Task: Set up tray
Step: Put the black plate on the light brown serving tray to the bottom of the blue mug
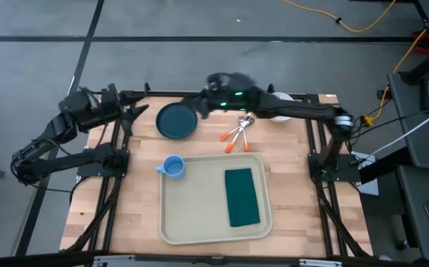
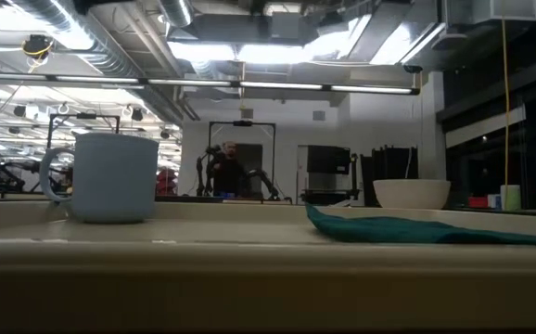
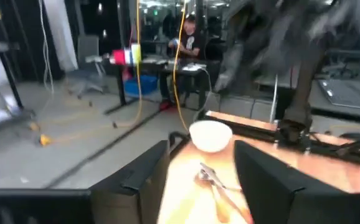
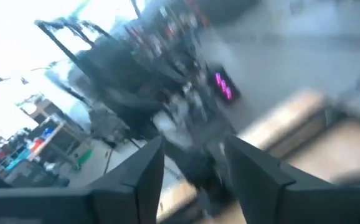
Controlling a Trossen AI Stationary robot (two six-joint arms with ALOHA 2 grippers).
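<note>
Our right gripper (image 1: pixel 202 106) hovers just beside the dark teal plate (image 1: pixel 177 121) at the table's far edge, fingers spread. Our left gripper (image 1: pixel 136 113) waits by the plate's other side, also spread. We see the tray (image 1: pixel 200 200) near us, holding a green napkin (image 1: pixel 241 196), blue mug (image 1: pixel 172 167) beside it.

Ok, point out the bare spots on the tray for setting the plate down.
The tray is bare on its left half, between the blue mug at its far-left corner and the green napkin. The table's far edge is crowded: plate, cutlery, bowl, right gripper.
</note>
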